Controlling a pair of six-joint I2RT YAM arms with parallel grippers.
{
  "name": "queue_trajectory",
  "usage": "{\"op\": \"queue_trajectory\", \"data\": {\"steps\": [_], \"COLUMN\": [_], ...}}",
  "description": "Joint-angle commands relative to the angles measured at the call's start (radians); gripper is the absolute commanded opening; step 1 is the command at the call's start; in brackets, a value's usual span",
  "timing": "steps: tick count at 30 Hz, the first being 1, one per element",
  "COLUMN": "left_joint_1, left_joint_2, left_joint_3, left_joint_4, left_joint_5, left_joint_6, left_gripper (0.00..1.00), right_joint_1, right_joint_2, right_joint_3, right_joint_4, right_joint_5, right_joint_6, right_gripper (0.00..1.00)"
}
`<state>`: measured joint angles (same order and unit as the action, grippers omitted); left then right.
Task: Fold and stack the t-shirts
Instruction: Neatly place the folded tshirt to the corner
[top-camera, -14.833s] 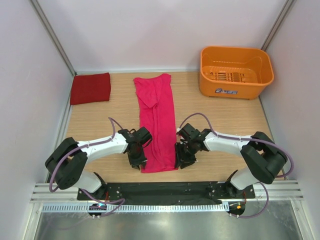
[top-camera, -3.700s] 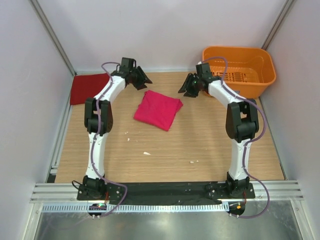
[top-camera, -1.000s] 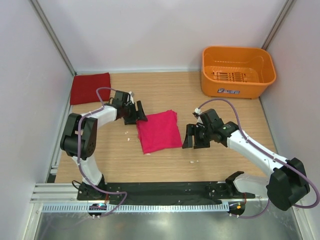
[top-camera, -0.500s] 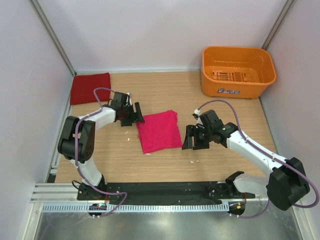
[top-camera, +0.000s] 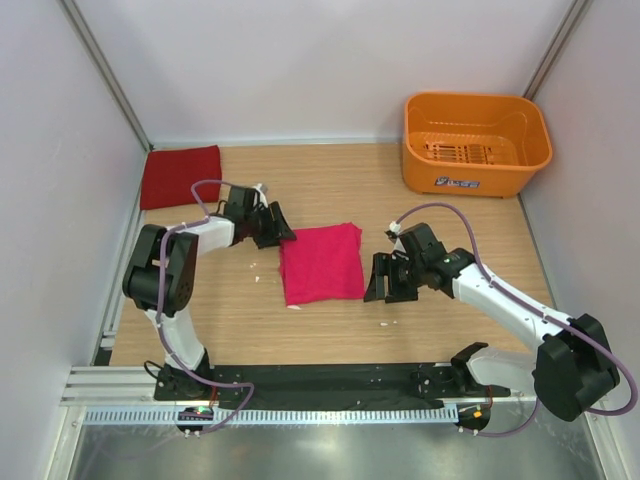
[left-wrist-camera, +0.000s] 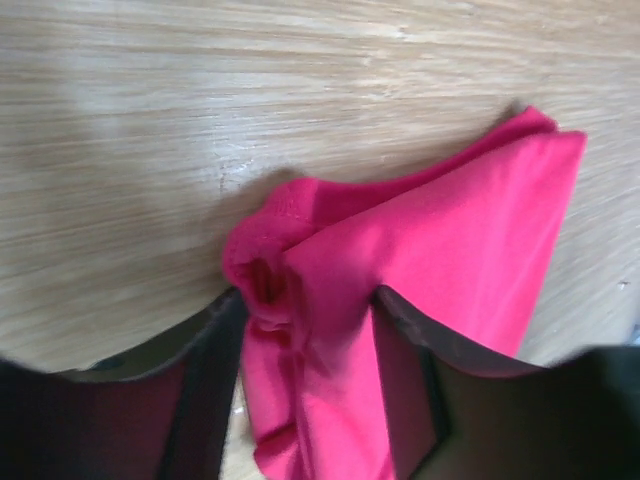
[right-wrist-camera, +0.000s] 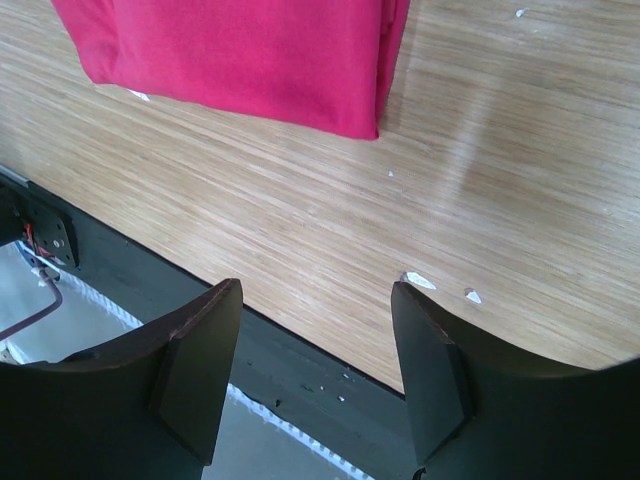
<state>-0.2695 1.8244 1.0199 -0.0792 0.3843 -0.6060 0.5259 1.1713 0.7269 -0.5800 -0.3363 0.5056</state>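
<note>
**Pink tee** (top-camera: 320, 263): folded to a rough square, lying flat on table (top-camera: 420, 215), well left of basket (top-camera: 473, 143) and nearer than it. By the look, soft, light, limp cloth. Likely to sag, slide on the wood and fall open if lifted by a single corner. Best taken at a folded edge through all layers, or at two corners at once, one per arm.

**Red tee** (top-camera: 181, 176): flat folded rectangle, far left of basket at about the same depth. Probably the base of the stack; pink tee not yet on it.

**Left gripper** (top-camera: 272, 225): closing on the pink tee's far left corner. In the wrist view, cloth bunched and creased between the fingers (left-wrist-camera: 205, 390), hem stitching showing.

**Right gripper** (top-camera: 385, 280): spread wide, nothing held, just right of the pink tee, left of basket and nearer. In the wrist view, bare wood and a few pale crumbs (right-wrist-camera: 418, 281) below.

**Writing**: small label (top-camera: 452, 183) on basket's near wall, print too small to read. No brand or print seen on either tee.
</note>
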Motion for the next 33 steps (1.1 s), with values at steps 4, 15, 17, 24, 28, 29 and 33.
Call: {"op": "queue_trajectory", "data": {"steps": [4,15,17,24,28,29,33], "left_joint_1": [0.000,0.001,0.003,0.013,0.033,0.039,0.064], "left_joint_2": [0.075,-0.063,-0.102,-0.091,-0.088,-0.086,-0.070], "left_joint_3": [-0.079,-0.017,0.017,0.238,0.354,0.383,0.445], "left_joint_4": [0.198,0.118,0.020,-0.318,-0.427,-0.438,-0.447], "left_joint_5": [0.074,-0.002,-0.025,-0.149,-0.339,-0.361,-0.470], "left_joint_6": [-0.112,0.009,0.069,0.302,0.394,0.409,0.492], "left_gripper": [0.22,0.00,0.00,0.00,0.00,0.00,0.00], "right_joint_1": [-0.004,-0.006,-0.004,-0.004,-0.004,-0.004,-0.004], "right_joint_2": [-0.036,-0.048,-0.051,-0.053,-0.044,-0.039,-0.025], "right_joint_3": [-0.017,-0.007,-0.011,-0.024,-0.023,-0.024,-0.032], "right_joint_4": [0.029,-0.001,-0.006,-0.018,-0.032,-0.037,-0.043], "right_joint_5": [-0.007,0.005,0.005,-0.010,-0.018,-0.020,-0.024], "right_joint_6": [0.017,0.008,0.011,0.016,0.014,0.013,0.005], "right_gripper": [0.66,0.66,0.66,0.65,0.65,0.65,0.65]}}
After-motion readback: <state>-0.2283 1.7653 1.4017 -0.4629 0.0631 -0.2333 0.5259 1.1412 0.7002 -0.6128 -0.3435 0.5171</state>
